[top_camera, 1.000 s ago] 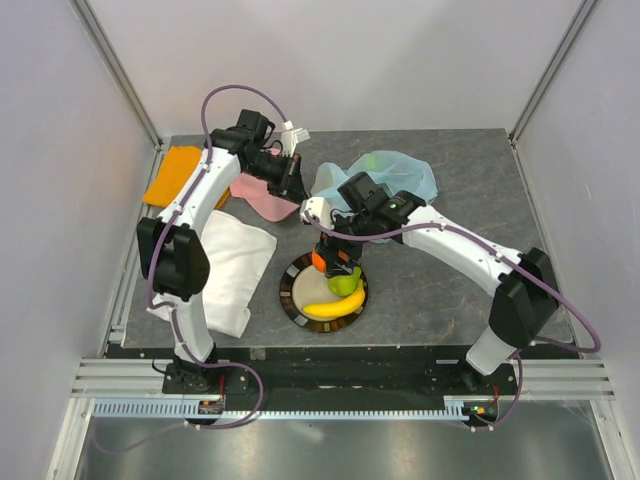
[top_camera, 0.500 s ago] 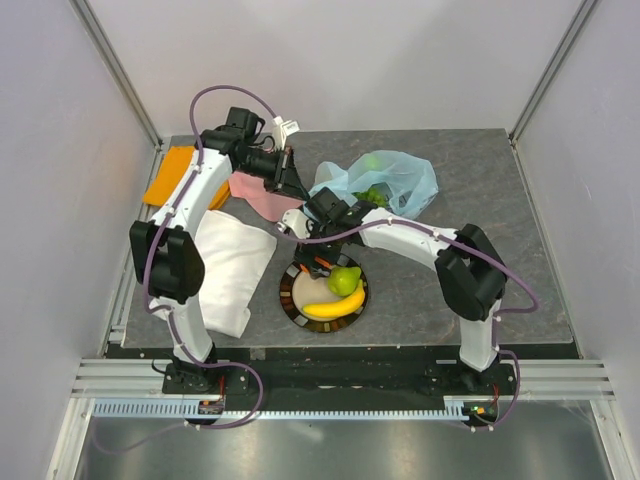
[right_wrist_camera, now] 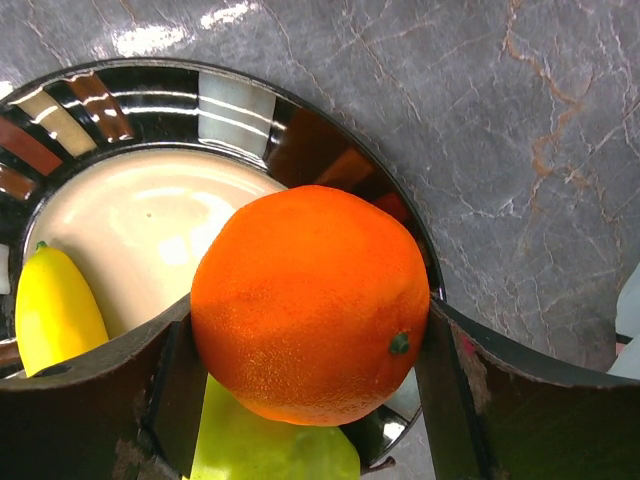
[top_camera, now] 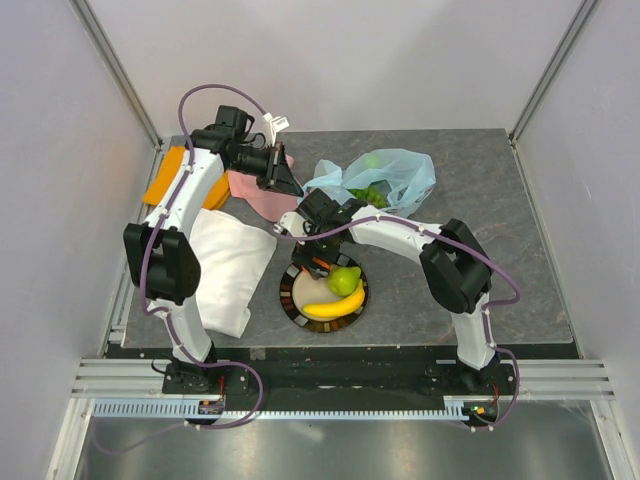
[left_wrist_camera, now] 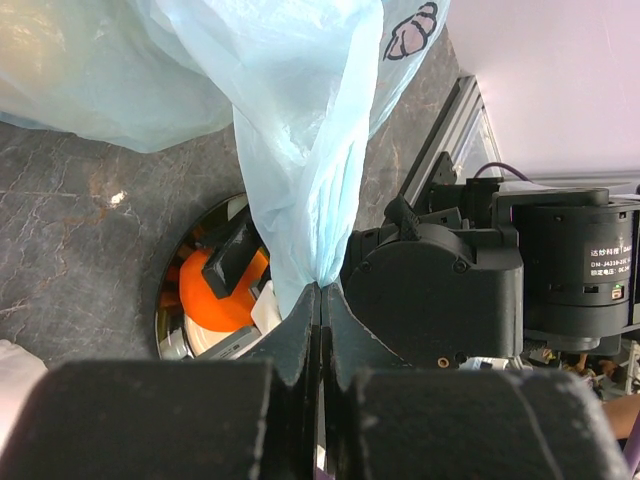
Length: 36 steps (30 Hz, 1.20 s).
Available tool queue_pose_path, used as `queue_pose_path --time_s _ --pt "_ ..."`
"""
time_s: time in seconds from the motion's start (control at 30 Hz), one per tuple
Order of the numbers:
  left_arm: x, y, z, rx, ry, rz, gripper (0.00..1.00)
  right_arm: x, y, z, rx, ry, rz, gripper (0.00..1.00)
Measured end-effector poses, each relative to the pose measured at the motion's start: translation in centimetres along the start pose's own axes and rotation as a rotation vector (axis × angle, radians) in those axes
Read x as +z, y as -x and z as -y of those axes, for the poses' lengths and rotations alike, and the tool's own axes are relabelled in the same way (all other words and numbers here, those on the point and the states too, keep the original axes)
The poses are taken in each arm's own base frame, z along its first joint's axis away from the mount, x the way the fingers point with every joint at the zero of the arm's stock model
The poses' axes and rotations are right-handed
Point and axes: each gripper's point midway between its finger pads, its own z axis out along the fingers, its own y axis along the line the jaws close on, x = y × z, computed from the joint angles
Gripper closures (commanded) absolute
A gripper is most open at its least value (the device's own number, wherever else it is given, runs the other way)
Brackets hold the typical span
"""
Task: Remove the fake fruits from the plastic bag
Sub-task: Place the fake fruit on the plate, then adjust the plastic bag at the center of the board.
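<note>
The light-blue plastic bag [top_camera: 385, 178] lies at the back middle of the table, with green fruits [top_camera: 370, 194] showing through it. My left gripper [left_wrist_camera: 321, 292] is shut on a bunched edge of the bag [left_wrist_camera: 300, 130] and holds it up. My right gripper [right_wrist_camera: 308, 312] is shut on the orange [right_wrist_camera: 310, 300], just above the striped plate [right_wrist_camera: 240, 100]. A yellow banana [right_wrist_camera: 55, 310] and a green pear [right_wrist_camera: 270, 450] lie on that plate [top_camera: 290, 296]. The left wrist view shows the orange [left_wrist_camera: 205, 295] below the bag.
A white folded cloth [top_camera: 230, 265] lies left of the plate. A pink cloth [top_camera: 262, 197] and an orange cloth [top_camera: 172, 176] lie at the back left. The right arm [top_camera: 400, 235] arches across the table between bag and plate. Walls and frame posts enclose the table.
My left gripper has drawn the bag's edge a little to the left and back, stretching the bag. The right arm has come down toward the plate; the orange stays over the plate.
</note>
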Motion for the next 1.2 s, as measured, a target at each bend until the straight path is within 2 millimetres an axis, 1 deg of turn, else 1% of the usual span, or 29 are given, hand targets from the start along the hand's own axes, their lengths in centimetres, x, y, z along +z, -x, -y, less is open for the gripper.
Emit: queue_pose_path --time_s 0.1,0.17,0.2,0.27,0.3,0.33,0.37,0.53,0.6,0.67,0.7,0.73,0.83,0.87,0.9,0.97,1.0,1.03,1.13,1.2 --pt "0.0 0.0 0.0 0.0 0.0 0.0 0.98 -0.1 -0.2 0.1 0.0 -0.01 -0.014 0.5" --pt "0.0 0.0 0.0 0.0 0.0 0.0 0.99 -0.2 -0.4 0.1 0.0 -0.015 -0.023 0.47" --pt "0.0 0.0 0.0 0.0 0.0 0.0 0.98 -0.2 -0.5 0.1 0.001 -0.015 -0.028 0.4" --pt "0.0 0.0 0.0 0.0 0.0 0.0 0.98 -0.2 -0.7 0.1 0.003 -0.015 -0.036 0.31" --pt "0.0 0.0 0.0 0.0 0.0 0.0 0.98 -0.2 -0.7 0.1 0.004 -0.016 -0.037 0.23" --pt "0.0 0.0 0.0 0.0 0.0 0.0 0.99 -0.2 -0.7 0.1 0.005 -0.019 -0.04 0.17" --pt "0.0 0.0 0.0 0.0 0.0 0.0 0.98 -0.3 -0.7 0.1 0.008 -0.022 -0.042 0.02" --pt "0.0 0.0 0.0 0.0 0.0 0.0 0.98 -0.5 -0.9 0.2 0.035 -0.031 -0.051 0.02" --pt "0.0 0.0 0.0 0.0 0.0 0.0 0.98 -1.2 -0.6 0.0 0.047 -0.026 -0.039 0.02" --pt "0.0 0.0 0.0 0.0 0.0 0.0 0.98 -2.9 0.4 0.0 0.05 -0.021 -0.014 0.02" --pt "0.0 0.0 0.0 0.0 -0.001 0.0 0.98 -4.0 1.2 0.1 0.048 -0.025 0.012 0.02" --pt "0.0 0.0 0.0 0.0 -0.001 0.0 0.99 -5.8 2.5 0.2 0.044 -0.029 0.057 0.02" --pt "0.0 0.2 0.0 0.014 -0.002 0.008 0.98 -10.4 4.8 0.1 0.042 -0.023 0.166 0.02" --pt "0.0 0.2 0.0 0.013 -0.002 0.005 0.99 -12.4 5.7 0.4 0.051 -0.024 0.22 0.02" --pt "0.0 0.1 0.0 0.013 -0.004 0.004 0.98 -14.5 6.4 1.0 0.068 -0.034 0.278 0.02" --pt "0.1 0.1 0.6 0.021 -0.028 0.002 0.99 -18.0 7.0 3.1 0.129 -0.062 0.377 0.02" --pt "0.2 0.2 1.6 0.042 -0.062 0.006 0.98 -19.0 6.7 3.8 0.162 -0.061 0.401 0.02" --pt "0.3 0.4 2.3 0.075 -0.075 0.012 0.99 -19.3 6.4 4.4 0.195 -0.052 0.412 0.02" --pt "-0.1 0.7 3.6 0.147 -0.08 0.034 0.98 -19.2 5.7 5.5 0.279 -0.013 0.428 0.04" --pt "-0.4 0.8 3.8 0.181 -0.069 0.049 0.99 -18.8 6.0 5.9 0.315 0.021 0.449 0.05"
